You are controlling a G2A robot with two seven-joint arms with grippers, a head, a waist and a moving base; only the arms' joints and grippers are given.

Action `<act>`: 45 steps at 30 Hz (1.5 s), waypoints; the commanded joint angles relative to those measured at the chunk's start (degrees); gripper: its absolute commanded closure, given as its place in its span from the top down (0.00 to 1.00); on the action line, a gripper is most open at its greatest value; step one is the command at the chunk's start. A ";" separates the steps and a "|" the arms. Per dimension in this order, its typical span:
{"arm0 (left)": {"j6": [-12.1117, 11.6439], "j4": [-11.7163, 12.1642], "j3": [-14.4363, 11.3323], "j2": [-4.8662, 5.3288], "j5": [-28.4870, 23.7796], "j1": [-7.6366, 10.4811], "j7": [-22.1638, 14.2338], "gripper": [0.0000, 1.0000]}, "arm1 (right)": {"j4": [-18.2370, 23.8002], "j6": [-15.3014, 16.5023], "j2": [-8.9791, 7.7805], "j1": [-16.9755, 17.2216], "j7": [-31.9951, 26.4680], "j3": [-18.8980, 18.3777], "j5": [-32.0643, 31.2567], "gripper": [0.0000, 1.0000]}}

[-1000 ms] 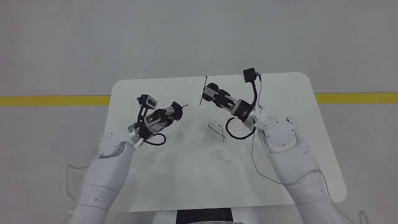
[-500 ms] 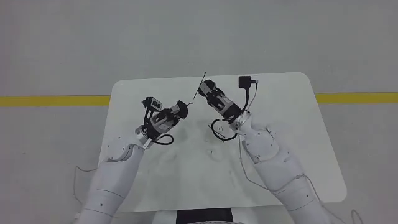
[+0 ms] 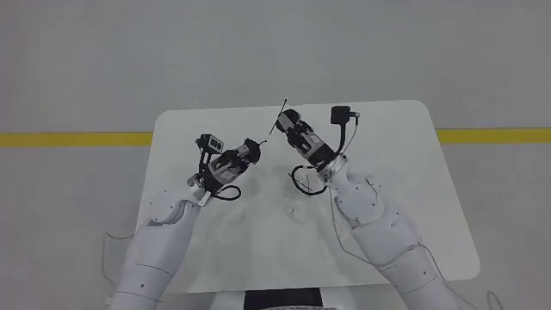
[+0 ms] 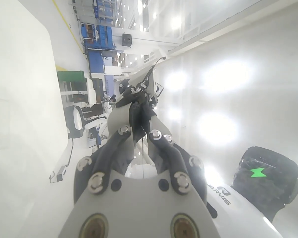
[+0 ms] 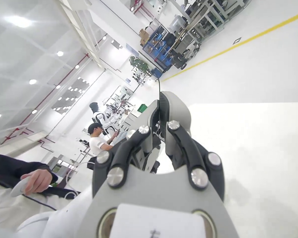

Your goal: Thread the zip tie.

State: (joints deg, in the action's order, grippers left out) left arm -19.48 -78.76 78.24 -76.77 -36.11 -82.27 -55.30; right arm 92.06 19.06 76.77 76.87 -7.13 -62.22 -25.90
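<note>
White table (image 3: 396, 129), thin black zip tie (image 3: 278, 116)

— How many grippers are you running?
— I count two: the left gripper (image 3: 256, 145) and the right gripper (image 3: 285, 119). One bench (image 3: 387, 138).
— Zip ties?
— One zip tie (image 5: 159, 86) I'm sure of. I also see one thin black strand (image 4: 142, 149); I can't tell whether it's a second tie.

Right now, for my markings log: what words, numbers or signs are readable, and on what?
Green hourglass sign, no letters: black module.
Lettering on white arm shell: upside down, start hidden, not fully readable.
White label on right wrist: one character, cut off at the edge.
</note>
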 commanded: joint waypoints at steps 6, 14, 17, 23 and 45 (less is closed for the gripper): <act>0.00 0.00 0.00 0.00 0.00 0.00 0.00 0.00 | 0.20 0.42 -0.12 0.58 -0.58 0.15 -1.80 0.00; 0.00 0.00 0.00 0.00 0.00 0.00 0.00 0.00 | 1.29 0.36 -0.17 0.84 -0.75 0.05 -2.33 0.00; 0.00 0.00 0.00 0.00 0.00 0.00 0.00 0.00 | 1.50 0.37 -0.19 0.82 -1.04 0.02 -2.47 0.00; 0.00 0.00 0.00 0.00 0.00 0.00 0.00 0.00 | 1.75 -0.01 -0.12 0.83 -1.28 0.53 -2.71 0.00; 0.00 0.00 0.00 0.00 0.00 0.00 0.00 0.00 | 1.51 -1.00 0.00 0.50 -1.16 0.83 -3.52 0.00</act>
State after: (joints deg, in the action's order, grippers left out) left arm -19.48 -78.76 78.24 -76.77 -36.11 -82.27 -55.30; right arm 93.56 18.04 76.78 77.36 -8.30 -61.39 -29.37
